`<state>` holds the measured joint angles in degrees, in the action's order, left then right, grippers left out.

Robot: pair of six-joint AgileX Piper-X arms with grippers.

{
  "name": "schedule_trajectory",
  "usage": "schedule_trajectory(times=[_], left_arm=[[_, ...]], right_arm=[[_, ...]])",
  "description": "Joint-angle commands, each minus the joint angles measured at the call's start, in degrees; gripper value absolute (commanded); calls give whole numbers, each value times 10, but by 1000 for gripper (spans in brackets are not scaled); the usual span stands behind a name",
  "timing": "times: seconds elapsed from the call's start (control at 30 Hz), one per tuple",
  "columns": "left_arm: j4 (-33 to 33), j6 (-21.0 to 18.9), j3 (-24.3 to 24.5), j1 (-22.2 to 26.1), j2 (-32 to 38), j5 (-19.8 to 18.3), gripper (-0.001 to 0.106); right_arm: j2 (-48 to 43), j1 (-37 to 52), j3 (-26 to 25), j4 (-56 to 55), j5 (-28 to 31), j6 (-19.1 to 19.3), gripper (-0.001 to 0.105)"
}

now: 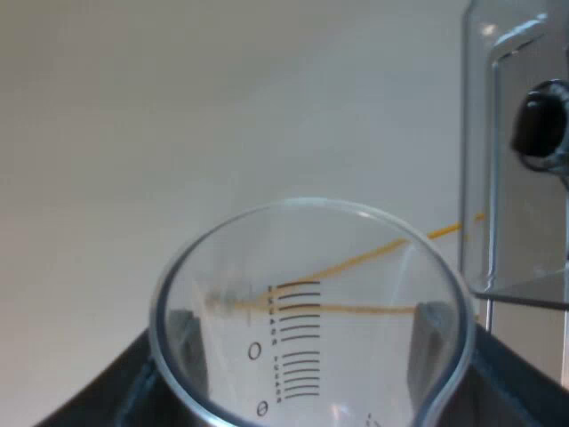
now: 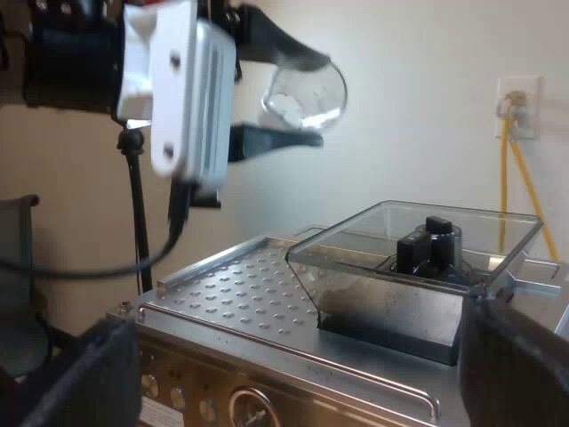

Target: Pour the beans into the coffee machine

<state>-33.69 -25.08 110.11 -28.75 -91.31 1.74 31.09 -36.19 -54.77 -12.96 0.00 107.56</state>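
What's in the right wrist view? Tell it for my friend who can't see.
The left gripper holds a glass tipped on its side in the air, higher than the machine. A clear hopper with a black knob sits on the machine's dotted metal top.

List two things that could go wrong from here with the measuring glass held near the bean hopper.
1. The measuring glass, gripped by the left tool, hangs beside the bean hopper, apparently over the perforated top plate; tipping here would likely scatter any beans.
2. The tool holds the smooth glass only by its sides; it might slip when tilted.
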Motion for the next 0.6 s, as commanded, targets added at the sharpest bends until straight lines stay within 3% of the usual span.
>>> schedule_trajectory(times=[0.03,0.13,0.43,0.6], left_arm=[[-7,-178,2,-2,17,31,22],[-54,-271,2,-2,37,41,22],[-150,-434,2,3,71,43,22],[-196,-472,2,15,91,42,22]], right_arm=[[-2,-1,-6,6,-7,2,79],[-2,-1,-6,3,-7,2,79],[-2,-1,-6,-40,-81,2,79],[-7,-1,-6,-62,-104,2,79]])
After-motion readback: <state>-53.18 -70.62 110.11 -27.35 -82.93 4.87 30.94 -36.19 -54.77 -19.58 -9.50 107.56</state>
